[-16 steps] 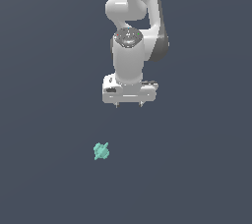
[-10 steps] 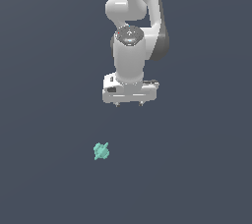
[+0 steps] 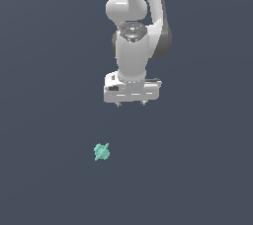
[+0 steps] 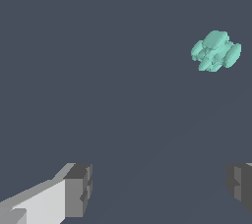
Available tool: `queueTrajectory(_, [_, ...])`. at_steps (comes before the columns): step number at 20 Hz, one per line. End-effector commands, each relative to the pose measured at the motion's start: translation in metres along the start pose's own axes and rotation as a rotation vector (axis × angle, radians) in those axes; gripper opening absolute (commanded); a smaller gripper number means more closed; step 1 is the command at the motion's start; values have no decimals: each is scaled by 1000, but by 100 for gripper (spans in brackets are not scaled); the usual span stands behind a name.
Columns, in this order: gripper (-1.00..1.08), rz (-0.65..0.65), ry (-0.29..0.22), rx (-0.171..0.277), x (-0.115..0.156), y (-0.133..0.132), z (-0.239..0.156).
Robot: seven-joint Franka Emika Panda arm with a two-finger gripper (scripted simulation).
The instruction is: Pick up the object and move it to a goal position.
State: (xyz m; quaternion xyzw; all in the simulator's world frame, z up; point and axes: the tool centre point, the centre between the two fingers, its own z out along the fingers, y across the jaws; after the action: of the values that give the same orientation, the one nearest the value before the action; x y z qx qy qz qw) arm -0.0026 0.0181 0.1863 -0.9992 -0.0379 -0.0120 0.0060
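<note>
The object (image 3: 102, 152) is a small teal knobbly cluster lying on the dark grey floor, toward the exterior view's left and nearer the camera than the arm. My white gripper (image 3: 131, 103) hangs above the floor, apart from the object and to its upper right in that view. Its fingers are spread wide with nothing between them. In the wrist view the object (image 4: 216, 51) lies well away from the gripper (image 4: 160, 191), whose two dark fingertips (image 4: 78, 188) stand far apart at the picture's edge.
The dark grey floor (image 3: 197, 169) spreads flat on all sides. The white arm (image 3: 133, 17) rises from the gripper out of the exterior view's top.
The gripper has shifted slightly toward the exterior view's right. The object has not moved.
</note>
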Motion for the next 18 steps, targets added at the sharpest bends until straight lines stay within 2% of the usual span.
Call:
queueTrajectory(1, [100,6,0,0,2,1,1])
queueTrajectory(9, [100,81,-3,2,20,14,7])
queueTrajectory(18, [100,254,-9,3,58,46,27])
